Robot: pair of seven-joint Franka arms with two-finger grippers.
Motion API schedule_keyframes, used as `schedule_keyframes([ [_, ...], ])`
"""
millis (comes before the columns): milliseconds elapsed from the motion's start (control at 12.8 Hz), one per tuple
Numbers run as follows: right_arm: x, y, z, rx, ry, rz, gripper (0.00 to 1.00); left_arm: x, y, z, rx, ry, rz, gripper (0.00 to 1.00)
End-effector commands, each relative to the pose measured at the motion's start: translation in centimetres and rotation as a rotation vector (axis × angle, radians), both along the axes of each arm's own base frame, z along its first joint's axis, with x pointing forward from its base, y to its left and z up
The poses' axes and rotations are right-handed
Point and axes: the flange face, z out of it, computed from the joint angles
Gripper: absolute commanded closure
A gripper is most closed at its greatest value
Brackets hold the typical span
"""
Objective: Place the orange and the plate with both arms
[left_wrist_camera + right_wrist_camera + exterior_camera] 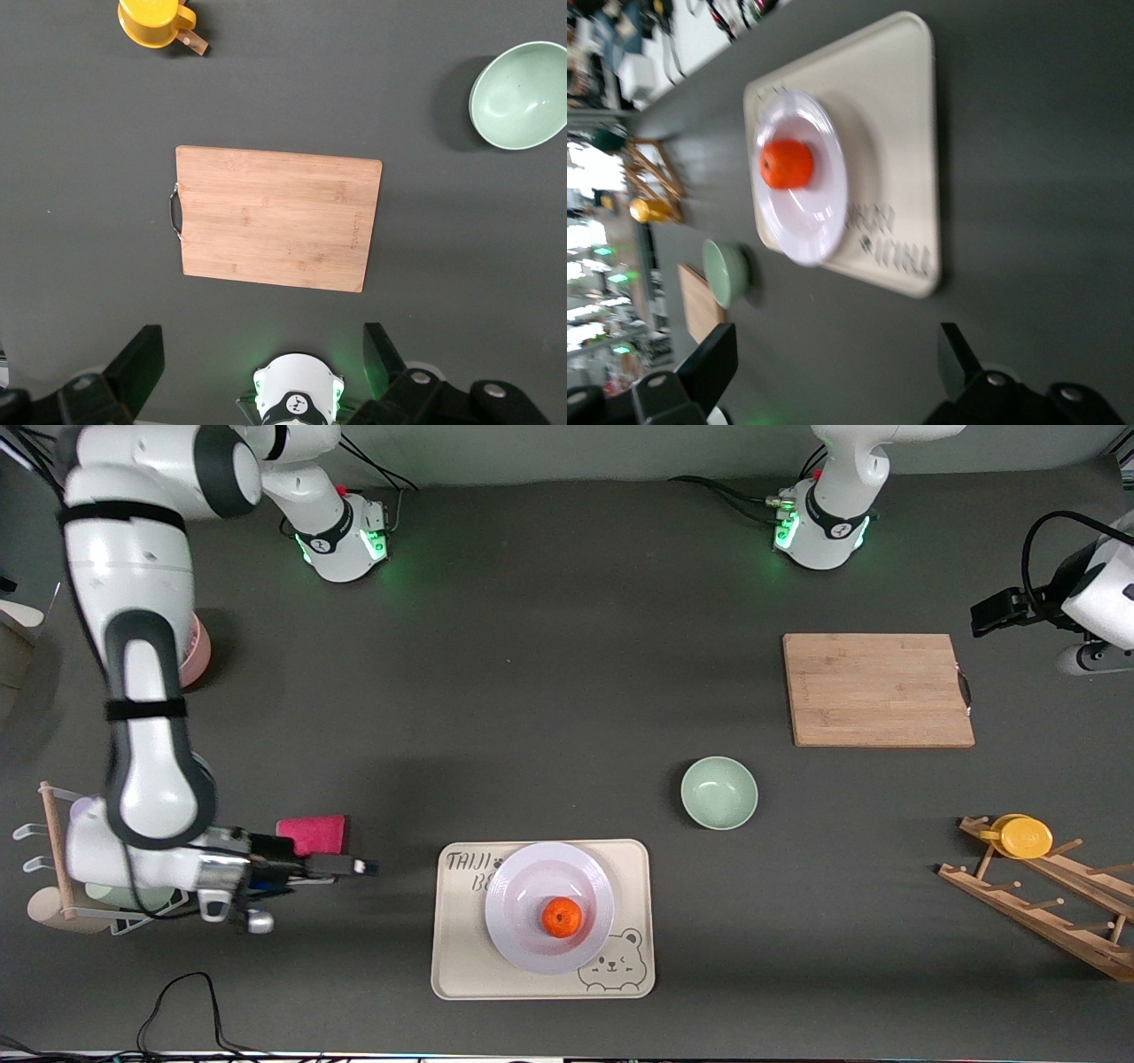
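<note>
Orange (562, 918) sits on the plate (532, 886), a little off its middle and toward the front camera, and the plate rests on the cream tray (461, 957) with a bear drawing. Both lie well apart from the right gripper (354, 865), which is moving well above the bare tabletop (549, 691) toward the right arm's end, beside a pink cloth (312, 834). In the right wrist view its fingers (709, 367) stand spread wide, with nothing between them and the tray lying well clear of their tips. The left gripper (263, 363) waits up over the wooden cutting board (877, 689) near the left arm's end; its fingers (140, 361) are likewise wide apart and hold nothing. A pale green bowl (718, 792) stands between the board and the tray.
</note>
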Motion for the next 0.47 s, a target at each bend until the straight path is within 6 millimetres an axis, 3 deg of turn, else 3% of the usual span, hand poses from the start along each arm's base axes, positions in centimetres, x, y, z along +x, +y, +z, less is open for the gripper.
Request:
schedule_keyframes([
  [0, -5.9, -1.8, 9.7, -0.238, 0.01, 0.035, 0.0, 0.0, -0.3, 0.5, -0.005, 0.01, 0.006, 0.0],
  [234, -10.0, -5.7, 18.3, -0.474, 0.027, 0.073, 0.0, 0.0, -0.4, 0.5, -0.007, 0.012, 0.006, 0.0],
  [391, -11.8, -7.5, 21.6, -0.593, 0.023, 0.081, 0.0, 0.0, -0.4, 0.5, -0.008, 0.012, 0.006, 0.0],
])
